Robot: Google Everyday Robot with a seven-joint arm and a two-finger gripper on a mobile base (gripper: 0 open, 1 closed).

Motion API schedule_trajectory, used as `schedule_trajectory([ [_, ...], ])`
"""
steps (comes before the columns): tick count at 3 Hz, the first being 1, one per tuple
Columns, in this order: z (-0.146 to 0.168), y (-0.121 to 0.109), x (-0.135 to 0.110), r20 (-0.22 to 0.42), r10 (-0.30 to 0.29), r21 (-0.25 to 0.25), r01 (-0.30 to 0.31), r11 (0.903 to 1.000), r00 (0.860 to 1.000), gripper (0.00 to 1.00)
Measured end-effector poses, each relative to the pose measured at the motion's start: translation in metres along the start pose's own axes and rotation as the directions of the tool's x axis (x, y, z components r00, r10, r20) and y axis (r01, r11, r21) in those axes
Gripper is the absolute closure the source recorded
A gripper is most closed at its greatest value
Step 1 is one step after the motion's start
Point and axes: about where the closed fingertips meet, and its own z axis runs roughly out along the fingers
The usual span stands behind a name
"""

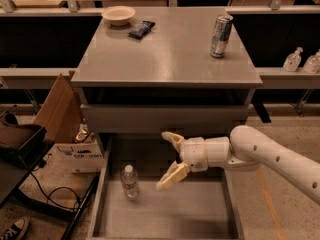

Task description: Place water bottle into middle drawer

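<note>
Writing: none readable; pale band on the water bottle (130, 181), silver-blue print on the drink can (220, 35) and dark lettering on the cardboard box (80, 155) all too blurred to make out.
Water bottle: upright on the floor of the middle drawer (170, 214), toward the left wall, white cap up.
Gripper (169, 160): over the pulled-out drawer, right of the bottle and clear of it; jaws spread wide, nothing between them.
Hidden or cut off: white arm (270, 156) cropped at the right edge; drawer front lost below the bottom edge; shoe (12, 230) half cropped at bottom left.
Table (165, 59): flat grey cabinet top; can near the right edge; pale bowl (118, 15) at the back left corner, dark wrapped packet (141, 29) just beside it.
Room: speckled floor (295, 129); two pump bottles (292, 60) on a ledge to the right; black cable (50, 191) looped on the floor at left.
</note>
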Motion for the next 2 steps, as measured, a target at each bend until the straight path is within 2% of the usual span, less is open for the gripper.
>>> schedule_trajectory([
  [1,-0.019,0.002,-0.016,-0.054,-0.05,-0.021,0.049,0.9986,0.997,0.0],
  [2,-0.053,0.013,-0.044,-0.163,-0.118,-0.062,0.109,0.9921,0.98,0.0],
])
